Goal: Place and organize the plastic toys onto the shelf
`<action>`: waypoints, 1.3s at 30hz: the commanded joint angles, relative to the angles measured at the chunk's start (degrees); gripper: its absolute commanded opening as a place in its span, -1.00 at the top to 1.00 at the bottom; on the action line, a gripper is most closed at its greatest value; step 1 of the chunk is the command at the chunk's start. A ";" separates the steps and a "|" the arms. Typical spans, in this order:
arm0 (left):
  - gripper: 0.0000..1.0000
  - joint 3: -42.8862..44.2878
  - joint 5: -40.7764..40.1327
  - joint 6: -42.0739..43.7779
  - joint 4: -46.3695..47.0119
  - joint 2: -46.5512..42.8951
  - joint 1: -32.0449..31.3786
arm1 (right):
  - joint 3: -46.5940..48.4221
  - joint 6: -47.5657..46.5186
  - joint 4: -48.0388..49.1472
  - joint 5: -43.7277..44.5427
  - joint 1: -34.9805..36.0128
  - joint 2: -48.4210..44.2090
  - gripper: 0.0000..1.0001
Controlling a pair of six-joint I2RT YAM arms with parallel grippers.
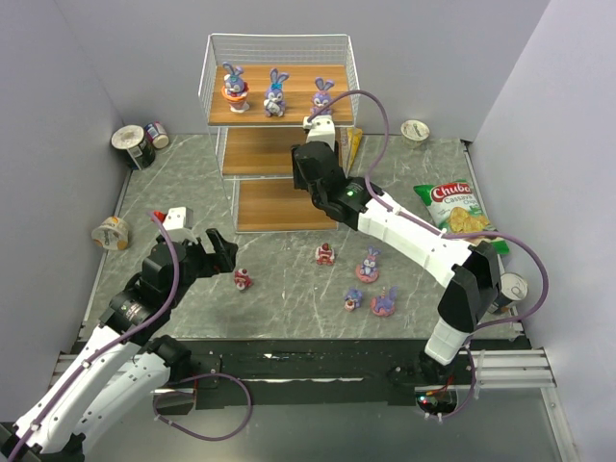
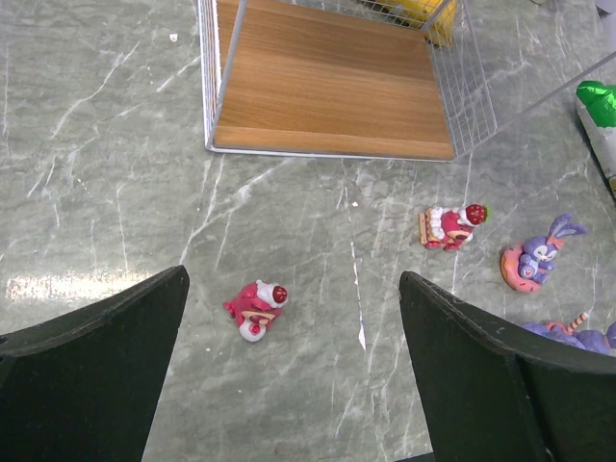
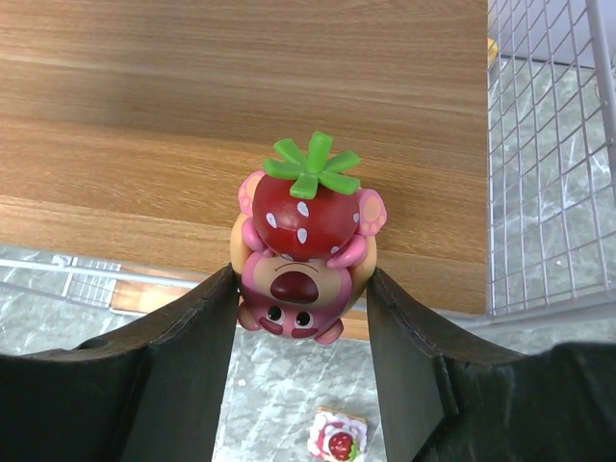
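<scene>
- Three bunnies stand in a row on the top board of the shelf (image 1: 254,82): left bunny (image 1: 234,89), middle bunny (image 1: 275,94), right bunny (image 1: 323,96).
- Right gripper (image 3: 300,281): jaws clamped on the pink bear toy (image 3: 303,255), one finger on each side, its strawberry hat pointing toward the shelf.
- Bear toy is over the front edge of a wooden shelf board. Can't tell which tier, or whether it touches the wood.
- Left gripper (image 2: 294,277): jaws wide open and gripping nothing, above the worktop (image 1: 192,192) in front of the shelf.
- Pink-red toy (image 2: 256,309) lies on the worktop under that gap, clear of both fingers.
- Four more toys are loose on the worktop: strawberry toy (image 1: 325,254), bunny on pink base (image 1: 369,263), small purple toy (image 1: 353,299), purple-pink toy (image 1: 384,302).
- Chip bag (image 1: 452,207) lies to the shelf's right.
</scene>
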 commanded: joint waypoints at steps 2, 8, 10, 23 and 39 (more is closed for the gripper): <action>-0.93 0.37 0.28 0.84 1.34 0.14 -0.20 | -1.15 0.54 4.08 2.83 -0.05 0.26 0.29; -0.93 0.37 0.19 0.84 1.34 0.14 -0.20 | -0.45 1.07 3.29 3.36 0.03 0.79 0.10; -0.93 0.37 0.19 0.84 1.34 0.23 -0.20 | -0.88 1.07 3.73 3.36 0.03 0.61 -0.01; -0.93 0.37 0.36 0.93 1.25 0.31 -0.20 | -1.15 0.90 3.65 4.50 0.12 1.14 -0.31; -0.93 0.46 0.28 0.93 1.16 0.05 -0.20 | -0.19 1.95 3.30 6.34 0.03 1.92 -0.21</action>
